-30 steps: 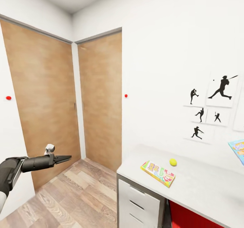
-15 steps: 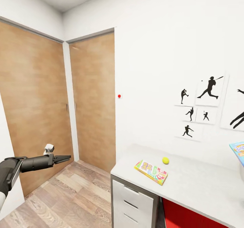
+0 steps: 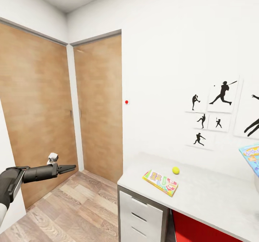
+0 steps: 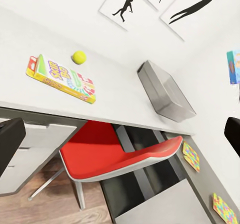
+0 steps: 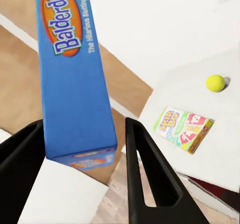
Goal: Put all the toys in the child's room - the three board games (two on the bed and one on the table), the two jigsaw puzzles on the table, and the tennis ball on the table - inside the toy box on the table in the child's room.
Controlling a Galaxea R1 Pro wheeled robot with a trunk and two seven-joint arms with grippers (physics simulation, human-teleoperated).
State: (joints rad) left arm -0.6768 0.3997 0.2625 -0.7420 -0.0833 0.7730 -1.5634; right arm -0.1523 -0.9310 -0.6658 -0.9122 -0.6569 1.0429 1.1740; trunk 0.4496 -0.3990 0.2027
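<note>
Blue and lettered Balderdash, one board game [image 5: 75, 69] stands on end between the fingers of the right gripper [image 5: 82, 156], which close on its lower edge, its long axis running away from the gripper. One SKIP-BO box [image 3: 160, 182] lies flat near the left end of the table [image 3: 216, 198], long axis slanting from far left to near right, with one tennis ball [image 3: 175, 170] just beyond it. Farther along sit one grey toy box [image 4: 165, 91] on the white tabletop and two puzzles [image 4: 191, 156] on the lower dark section. Out over the floor, the left gripper [image 3: 70, 168] holds nothing, its fingers wide apart.
</note>
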